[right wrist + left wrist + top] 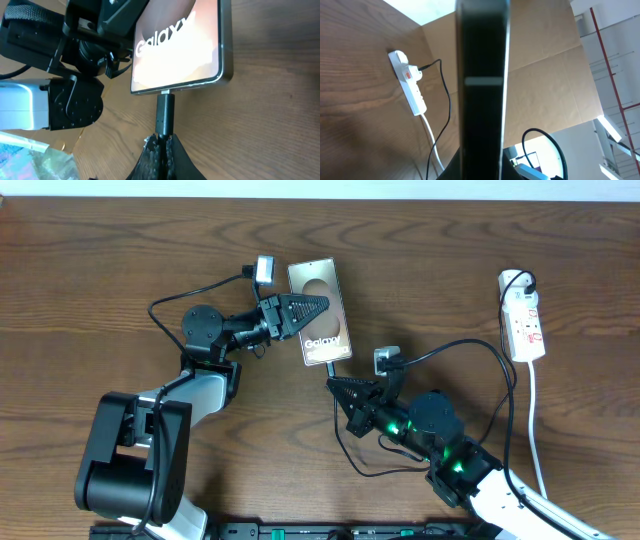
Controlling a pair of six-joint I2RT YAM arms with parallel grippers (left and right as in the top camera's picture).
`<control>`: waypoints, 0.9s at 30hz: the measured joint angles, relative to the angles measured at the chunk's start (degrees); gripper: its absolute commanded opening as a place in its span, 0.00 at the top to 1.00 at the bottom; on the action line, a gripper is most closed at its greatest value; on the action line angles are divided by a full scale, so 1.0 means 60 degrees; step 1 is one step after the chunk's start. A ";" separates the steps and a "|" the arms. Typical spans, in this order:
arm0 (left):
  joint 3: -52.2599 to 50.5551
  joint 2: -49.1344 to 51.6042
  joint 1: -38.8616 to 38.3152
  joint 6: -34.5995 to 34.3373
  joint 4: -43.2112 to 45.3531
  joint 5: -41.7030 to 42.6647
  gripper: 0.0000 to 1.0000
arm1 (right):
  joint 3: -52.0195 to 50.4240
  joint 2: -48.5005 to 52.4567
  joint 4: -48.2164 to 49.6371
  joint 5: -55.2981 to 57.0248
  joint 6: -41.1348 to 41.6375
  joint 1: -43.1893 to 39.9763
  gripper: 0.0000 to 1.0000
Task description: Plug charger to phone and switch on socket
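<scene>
1. Phone [330, 340] is held above the wood tabletop [120, 250], "Galaxy" lettering up, skewed a little in the overhead view.
2. Left hand [322, 307] comes in from the phone's left side and is clenched across its middle. In the left wrist view the dark slab stands edge-on between the fingers.
3. Right hand [333, 383] is just below the phone's bottom edge, clenched on the rear of the charger's plug [165, 112].
4. The plug points straight at the phone and touches its bottom edge near the middle. How deep it sits, I cannot tell.
5. The black cable [470, 341] arcs away to the right of the phone and ends at the white adapter [515, 280].
6. The adapter is seated in the end of the socket [525, 325] farthest from the arms.
7. The socket lies flat, well apart from the phone on its right, with red marks on its face. Switch position: cannot tell.
8. The socket's white cord [535, 430] trails from its near end, running down past the phone's level on the right.
</scene>
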 measured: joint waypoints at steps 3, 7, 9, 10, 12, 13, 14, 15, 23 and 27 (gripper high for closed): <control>0.0007 0.0000 -0.0055 0.0015 0.0000 -0.0015 0.92 | -0.0044 0.0011 0.0066 0.0047 -0.0044 0.0000 0.99; 0.0055 0.0000 -0.0178 0.0047 0.0029 -0.0117 0.93 | -0.0153 0.0015 0.0321 0.0120 -0.0076 -0.0007 0.99; 0.0084 0.0000 -0.0222 0.0058 0.0040 -0.0142 0.93 | -0.0189 0.0018 0.0415 0.0171 -0.0102 -0.0007 0.99; 0.0098 0.0000 -0.0226 0.0062 0.0040 -0.0146 0.93 | -0.0193 0.0018 0.0441 0.0189 -0.0106 -0.0007 0.99; 0.0135 0.0000 -0.0229 0.0073 0.0044 -0.0146 0.93 | -0.0219 0.0029 0.0568 0.0229 -0.0106 -0.0007 0.99; 0.0153 0.0000 -0.0229 0.0076 0.0047 -0.0142 0.93 | -0.0237 0.0040 0.0652 0.0255 -0.0106 -0.0007 0.99; 0.0175 0.0000 -0.0229 0.0076 0.0051 -0.0142 0.92 | -0.0255 0.0055 0.0729 0.0262 -0.0109 -0.0007 0.99; 0.0189 0.0000 -0.0229 0.0073 0.0058 -0.0146 0.93 | -0.0270 0.0066 0.0845 0.0262 -0.0106 -0.0011 0.99; 0.0346 -0.0011 -0.0229 0.0066 0.0106 -0.0244 0.93 | -0.0321 0.0117 0.1322 0.0073 -0.0127 -0.0259 0.99; 0.0390 -0.0029 -0.0295 0.0055 0.0113 -0.0324 0.93 | -0.0430 0.0117 0.1687 0.0033 -0.0186 -0.0306 0.99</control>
